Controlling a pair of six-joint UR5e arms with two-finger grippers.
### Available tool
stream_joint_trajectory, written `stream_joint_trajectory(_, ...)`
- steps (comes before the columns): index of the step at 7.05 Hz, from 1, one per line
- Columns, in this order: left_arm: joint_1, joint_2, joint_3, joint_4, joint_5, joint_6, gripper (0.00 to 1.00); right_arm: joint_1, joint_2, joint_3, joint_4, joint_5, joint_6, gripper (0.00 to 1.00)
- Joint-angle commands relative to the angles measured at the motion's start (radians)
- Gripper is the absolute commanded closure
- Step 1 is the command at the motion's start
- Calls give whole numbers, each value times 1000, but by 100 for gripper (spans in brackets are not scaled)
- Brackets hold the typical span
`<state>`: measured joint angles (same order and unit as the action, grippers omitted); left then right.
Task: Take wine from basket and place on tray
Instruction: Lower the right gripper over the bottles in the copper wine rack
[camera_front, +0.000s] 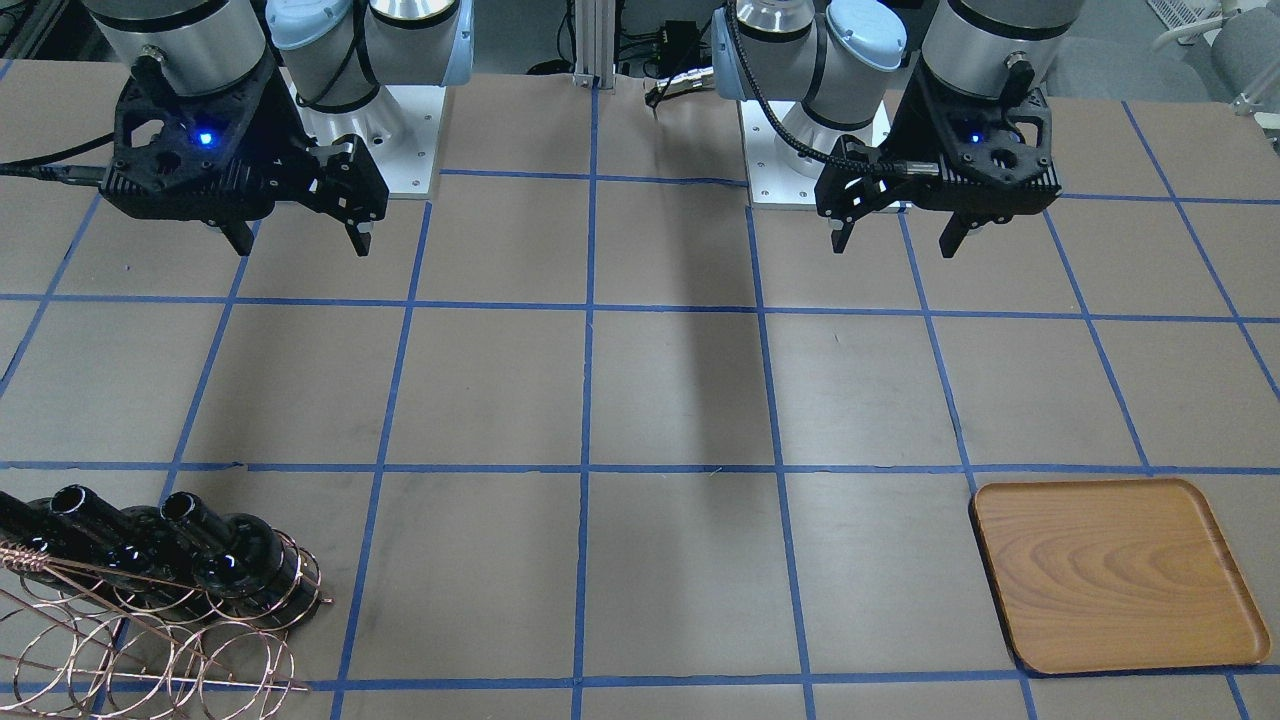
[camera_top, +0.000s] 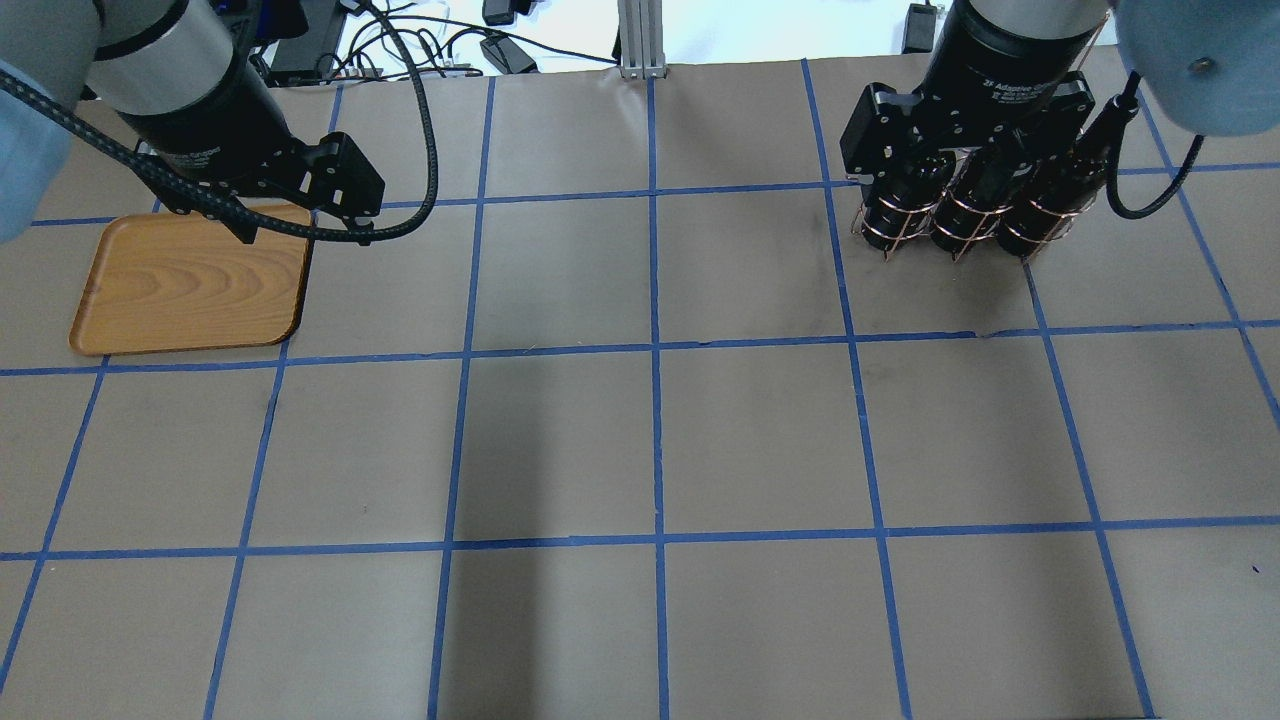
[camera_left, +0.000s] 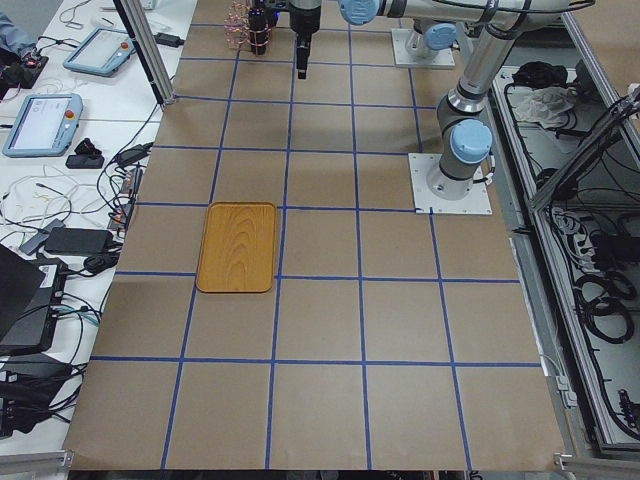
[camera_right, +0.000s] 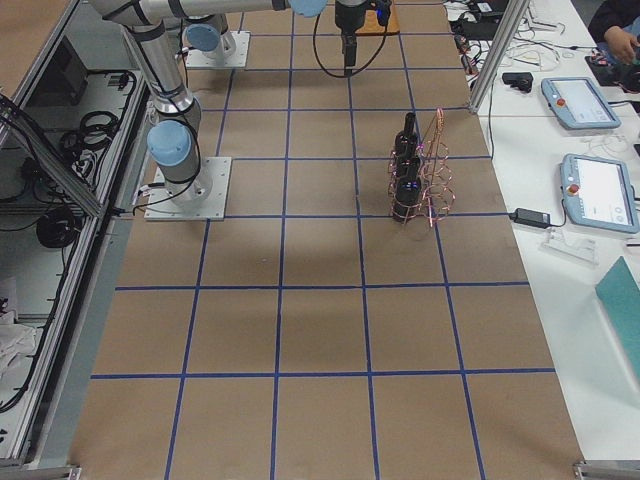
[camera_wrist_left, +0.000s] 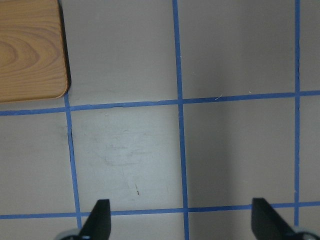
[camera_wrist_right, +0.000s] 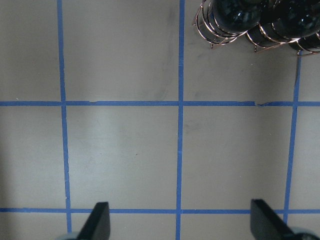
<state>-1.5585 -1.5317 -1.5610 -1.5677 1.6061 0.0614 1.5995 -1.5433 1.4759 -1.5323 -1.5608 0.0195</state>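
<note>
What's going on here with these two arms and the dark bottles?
Nothing is being handled yet. Three bottles sit in the wire basket on the robot's right side, and the wooden tray on its left side is bare. Both arms hang above the table near their bases, the left pincer and right pincer open and holding nothing.

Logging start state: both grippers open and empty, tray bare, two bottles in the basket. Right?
Not two: the basket holds three bottles, seen in the exterior right view. The left gripper and right gripper are open and empty, the tray bare, as you said.
</note>
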Motion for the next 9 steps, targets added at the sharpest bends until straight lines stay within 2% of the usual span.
stream_joint_trajectory(1, 0, 1, -1, 0, 0, 0, 0, -32, 0, -12, -11, 2, -3, 0)
stream_joint_trajectory(4, 0, 1, -1, 0, 0, 0, 0, -195, 2, -22, -32, 13, -231, 0)
stream_joint_trajectory(6, 0, 1, -2, 0, -6, 0, 0, -272, 34, -22, -144, 13, -372, 0)
stream_joint_trajectory(7, 0, 1, -2, 0, -8, 0, 0, -285, 78, -22, -222, 13, -409, 0)
stream_joint_trajectory(8, 0, -1, -2, 0, -6, 0, 0, -285, 116, -20, -261, 15, -420, 9)
stream_joint_trajectory(9, 0, 1, -2, 0, -6, 0, 0, -286, 146, -20, -279, 15, -418, 8)
